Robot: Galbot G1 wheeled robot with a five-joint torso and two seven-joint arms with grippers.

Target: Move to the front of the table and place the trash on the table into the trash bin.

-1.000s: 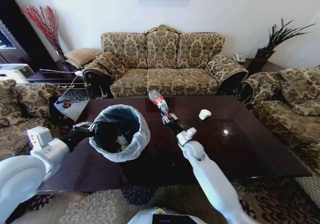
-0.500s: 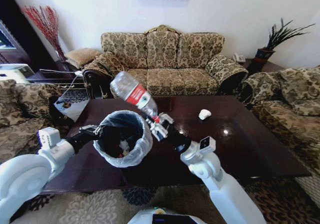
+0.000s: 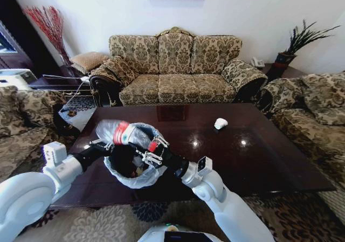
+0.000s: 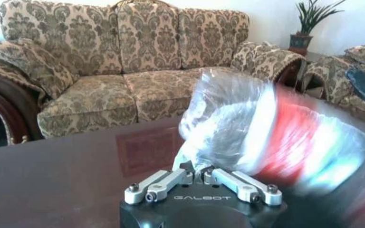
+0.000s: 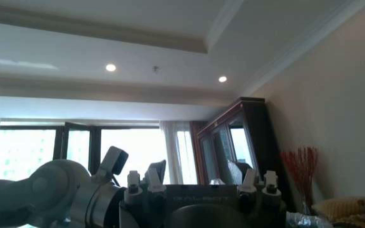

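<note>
Your right gripper (image 3: 153,147) had the bottle (image 3: 125,133) tipped over the trash bin (image 3: 141,176), jaws opening around its cap; left gripper (image 3: 102,145) pinched the liner (white scrap (image 3: 220,123) waited on the table (image 3: 259,156)). You wanted it centred before release.
</note>
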